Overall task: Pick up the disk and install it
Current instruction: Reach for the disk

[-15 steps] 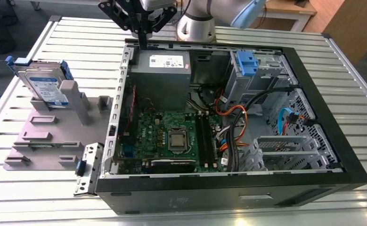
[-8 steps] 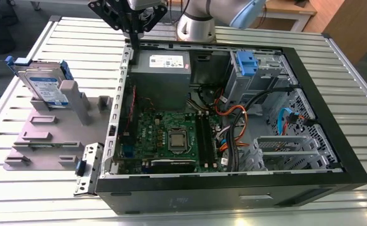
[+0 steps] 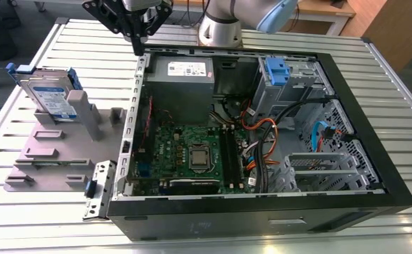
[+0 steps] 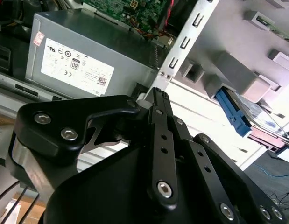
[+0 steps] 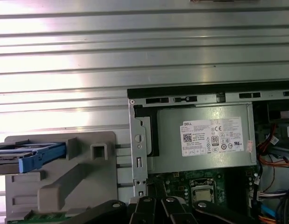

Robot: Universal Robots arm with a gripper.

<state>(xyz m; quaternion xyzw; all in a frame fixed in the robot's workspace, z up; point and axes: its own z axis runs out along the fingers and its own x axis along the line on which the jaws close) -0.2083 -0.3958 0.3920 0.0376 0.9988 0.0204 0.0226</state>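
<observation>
The disk (image 3: 54, 98) stands on edge in a slot of the grey fixture (image 3: 57, 153) at the exterior view's left, silver with a blue-and-white label and a blue carrier around it. Both wrist views catch its blue carrier end, in the second wrist view (image 4: 242, 114) and the first wrist view (image 5: 30, 157). My gripper (image 3: 139, 48) hangs above the back left corner of the open computer case (image 3: 375, 132), well apart from the disk. Its black fingers (image 4: 158, 105) meet at the tip, shut on nothing.
Inside the case sit a grey power-supply box (image 3: 181, 71), a green motherboard (image 3: 191, 153), cables and another blue carrier (image 3: 277, 71) in the bay at the back right. The arm's base (image 3: 220, 26) stands behind the case. Everything rests on a slatted metal table (image 3: 396, 69).
</observation>
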